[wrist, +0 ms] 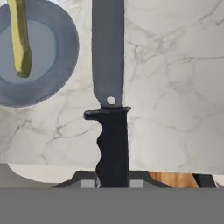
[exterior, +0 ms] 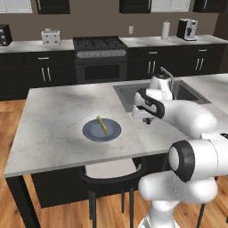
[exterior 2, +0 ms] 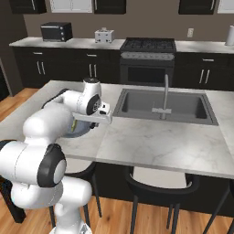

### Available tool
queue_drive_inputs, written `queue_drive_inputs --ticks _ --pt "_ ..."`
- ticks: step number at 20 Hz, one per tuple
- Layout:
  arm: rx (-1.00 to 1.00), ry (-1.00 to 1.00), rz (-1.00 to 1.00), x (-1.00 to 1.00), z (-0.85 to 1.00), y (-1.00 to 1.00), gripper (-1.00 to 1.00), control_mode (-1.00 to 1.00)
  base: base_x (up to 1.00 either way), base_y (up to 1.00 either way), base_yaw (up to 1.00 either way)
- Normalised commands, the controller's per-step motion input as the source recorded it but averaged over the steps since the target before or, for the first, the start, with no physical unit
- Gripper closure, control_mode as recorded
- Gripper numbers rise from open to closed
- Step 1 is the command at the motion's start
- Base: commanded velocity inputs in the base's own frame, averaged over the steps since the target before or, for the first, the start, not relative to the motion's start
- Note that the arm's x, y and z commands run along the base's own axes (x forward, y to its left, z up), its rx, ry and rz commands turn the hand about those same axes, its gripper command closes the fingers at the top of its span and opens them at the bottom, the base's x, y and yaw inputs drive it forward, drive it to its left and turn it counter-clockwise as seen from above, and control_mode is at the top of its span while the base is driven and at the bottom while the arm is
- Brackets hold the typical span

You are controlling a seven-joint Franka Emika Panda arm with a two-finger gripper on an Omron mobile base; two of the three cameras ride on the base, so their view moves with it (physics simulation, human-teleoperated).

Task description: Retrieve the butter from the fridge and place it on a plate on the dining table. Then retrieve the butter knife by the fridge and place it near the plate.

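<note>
Butter lies on plate, table near edge. Gripper clamped tight on knife handle, right of plate. Lower flat, release beside rim, blade clear of butter.

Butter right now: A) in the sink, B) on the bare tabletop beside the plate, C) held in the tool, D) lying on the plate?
D: the butter lies across the middle of the plate on the table, while the tool is shut on the knife instead.
</note>
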Motion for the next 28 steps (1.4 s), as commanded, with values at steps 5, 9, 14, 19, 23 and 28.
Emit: queue_drive_inputs --ticks 5,9,14,19,23,28 --pt "0.0 0.0 0.0 0.93 -0.53 0.09 1.0 -1.0 0.0 0.0 0.0" --pt "-0.02 0.0 0.0 0.93 -0.48 0.23 1.0 -1.0 0.0 0.0 0.0" --pt "-0.02 -0.01 0.0 0.47 -0.49 0.07 1.0 -1.0 0.0 0.0 0.0" --pt "-0.03 0.0 0.0 0.31 -0.54 0.0 1.0 -1.0 0.0 0.0 0.0" --pt "0.02 -0.01 0.01 0.03 -0.23 0.03 1.0 -1.0 0.0 0.0 0.0" --pt "0.03 -0.01 0.0 -0.12 -0.06 0.01 1.0 -1.0 0.0 0.0 0.0"
